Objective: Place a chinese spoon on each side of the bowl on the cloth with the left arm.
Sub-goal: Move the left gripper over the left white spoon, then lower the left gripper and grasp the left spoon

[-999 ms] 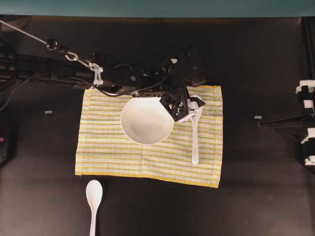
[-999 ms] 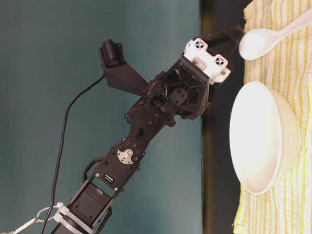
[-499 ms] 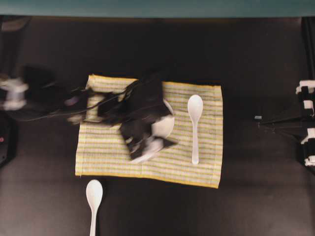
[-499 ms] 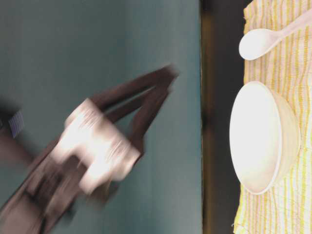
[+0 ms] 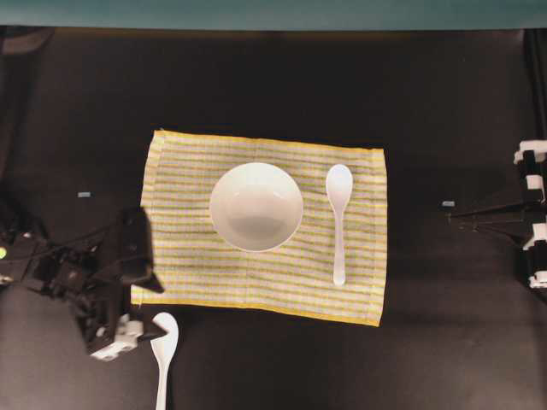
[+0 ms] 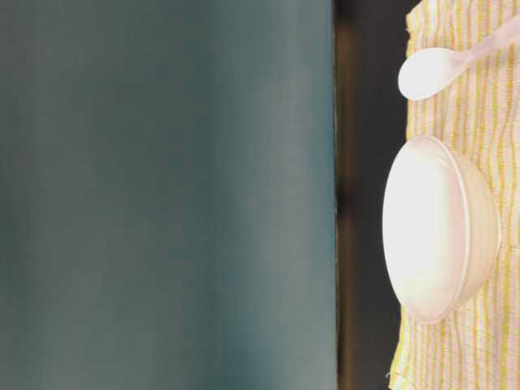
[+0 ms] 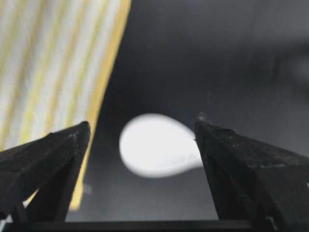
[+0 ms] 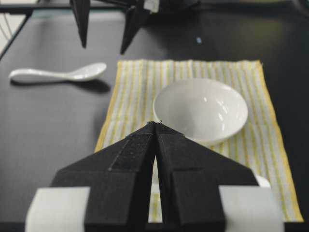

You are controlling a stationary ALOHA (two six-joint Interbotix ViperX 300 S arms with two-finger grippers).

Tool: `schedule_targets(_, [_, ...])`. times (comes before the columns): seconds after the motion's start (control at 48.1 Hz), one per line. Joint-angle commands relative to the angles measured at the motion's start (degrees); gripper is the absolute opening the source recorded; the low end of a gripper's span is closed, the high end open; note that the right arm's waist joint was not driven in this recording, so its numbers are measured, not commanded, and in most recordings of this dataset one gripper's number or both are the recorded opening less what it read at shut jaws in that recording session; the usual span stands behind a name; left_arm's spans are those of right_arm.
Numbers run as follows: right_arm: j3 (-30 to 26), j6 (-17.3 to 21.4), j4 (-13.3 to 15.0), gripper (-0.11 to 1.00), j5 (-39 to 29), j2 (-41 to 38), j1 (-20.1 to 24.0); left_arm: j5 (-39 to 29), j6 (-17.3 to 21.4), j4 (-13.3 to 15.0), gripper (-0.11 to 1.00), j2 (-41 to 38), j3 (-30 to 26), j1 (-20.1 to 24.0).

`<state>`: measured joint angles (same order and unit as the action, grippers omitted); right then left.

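Observation:
The white bowl stands in the middle of the striped cloth. One white chinese spoon lies on the cloth just right of the bowl, handle toward the front. A second spoon lies on the black table in front of the cloth's front-left corner. My left gripper hangs open beside that spoon's scoop. In the left wrist view the scoop sits between the spread fingers, untouched. My right gripper is shut on nothing, pointing at the bowl.
The right arm rests at the table's right edge. The cloth's yellow front edge runs close to the left finger. A small pale mark lies on the table left of the cloth.
The left arm has swung from the spoon on the right, over the bowl, down to the front-left spoon. It has left the table-level view. The right spoon stays on the cloth.

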<state>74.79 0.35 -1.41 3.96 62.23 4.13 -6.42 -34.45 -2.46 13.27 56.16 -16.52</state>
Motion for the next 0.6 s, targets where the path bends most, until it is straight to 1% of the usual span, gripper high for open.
schedule_targets(0.0, [-0.2,0.6,-0.1,-0.01,-0.3,-0.3,0.0,1.0,-0.5,-0.2,0.84,-0.9,1.8,-0.4])
schedule_targets(0.146, [-0.1,0.6,-0.4,-0.01,-0.6,-0.3,0.0,2.4,-1.0,-0.2,0.84,-2.8,2.3,-0.4])
schedule_targets(0.395, [-0.1,0.6,-0.5,-0.01,-0.2,-0.3,0.0,9.2,-1.1,-0.2,0.84,-6.6,2.2,-0.3])
schedule_targets(0.52, [-0.1,0.6,-0.5,-0.01,-0.1,-0.1,0.0,10.6,-1.8,-0.2,0.84,-8.5,1.4,-0.3])
schedule_targets(0.582, [-0.2,0.6,-0.6,-0.01,-0.1,0.2,0.0,10.7,-2.8,-0.2,0.82,-9.6,0.7,-0.2])
